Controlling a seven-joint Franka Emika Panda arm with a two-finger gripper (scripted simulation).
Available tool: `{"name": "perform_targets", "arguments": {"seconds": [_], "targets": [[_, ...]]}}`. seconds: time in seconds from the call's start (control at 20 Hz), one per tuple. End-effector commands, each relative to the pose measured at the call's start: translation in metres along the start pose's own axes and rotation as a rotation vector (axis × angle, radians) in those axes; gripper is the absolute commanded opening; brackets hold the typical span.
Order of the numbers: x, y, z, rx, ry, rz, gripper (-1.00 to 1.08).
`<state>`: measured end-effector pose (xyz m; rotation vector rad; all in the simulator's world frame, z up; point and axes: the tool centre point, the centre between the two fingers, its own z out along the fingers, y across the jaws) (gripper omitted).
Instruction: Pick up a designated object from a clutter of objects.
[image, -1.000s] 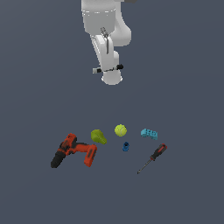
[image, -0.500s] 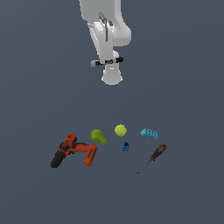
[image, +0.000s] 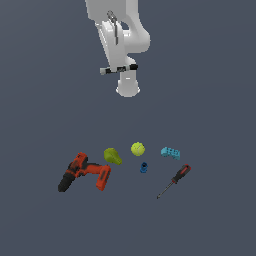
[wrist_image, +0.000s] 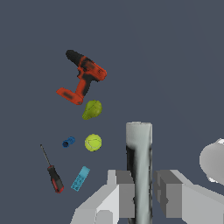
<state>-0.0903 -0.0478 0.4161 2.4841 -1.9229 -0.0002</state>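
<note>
White stick clamped crosswise in closed gripper, raised well above clutter at lower frame; pick essentially done.

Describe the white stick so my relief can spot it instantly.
Look up at the arm, well above the clutter on the floor. The white stick is clamped crosswise in the claw. Unlike the longer red-and-black screwdriver below, it is short, white, with a black end and band.

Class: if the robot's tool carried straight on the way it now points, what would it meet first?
Probably nothing soon. The tool, shut on the thin white stick with black band, points down at bare dark floor beside the yellow-green ball; depth is unclear.
</note>
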Motion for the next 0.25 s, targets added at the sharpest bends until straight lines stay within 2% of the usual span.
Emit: {"name": "perform_targets", "arguments": {"seconds": [0.0,0.2], "targets": [[0.0066,-0.0009,-0.0044,0.001,0.000,0.000,-1.00],[0.0107,-0.0015,-0.0069,0.000,0.001,0.001,-1.00]]}}
